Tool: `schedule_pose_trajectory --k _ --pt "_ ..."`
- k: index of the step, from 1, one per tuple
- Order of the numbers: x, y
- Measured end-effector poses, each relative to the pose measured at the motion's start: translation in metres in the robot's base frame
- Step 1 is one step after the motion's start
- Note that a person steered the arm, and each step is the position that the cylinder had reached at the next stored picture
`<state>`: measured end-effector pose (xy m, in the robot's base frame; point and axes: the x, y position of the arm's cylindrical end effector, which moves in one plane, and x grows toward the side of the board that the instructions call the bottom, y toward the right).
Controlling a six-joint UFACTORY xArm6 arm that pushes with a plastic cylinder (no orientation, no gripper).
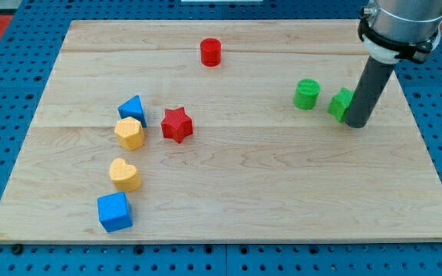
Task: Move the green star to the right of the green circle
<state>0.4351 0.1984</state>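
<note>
The green circle (307, 93) stands at the view's right on the wooden board (229, 192). The green star (340, 103) sits just to its right, with a small gap between them, and is partly hidden by my rod. My tip (357, 123) rests on the board against the star's right side, slightly below it.
A red cylinder (211, 52) stands near the view's top centre. A red star (176, 124), a blue triangle (132, 107), a yellow hexagon (130, 133), a yellow heart (124, 174) and a blue cube (114, 211) lie at the view's left.
</note>
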Motion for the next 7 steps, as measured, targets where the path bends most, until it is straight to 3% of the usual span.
schedule_pose_trajectory --k 4,7 --pt "-0.019 -0.072" --pt "0.022 -0.11"
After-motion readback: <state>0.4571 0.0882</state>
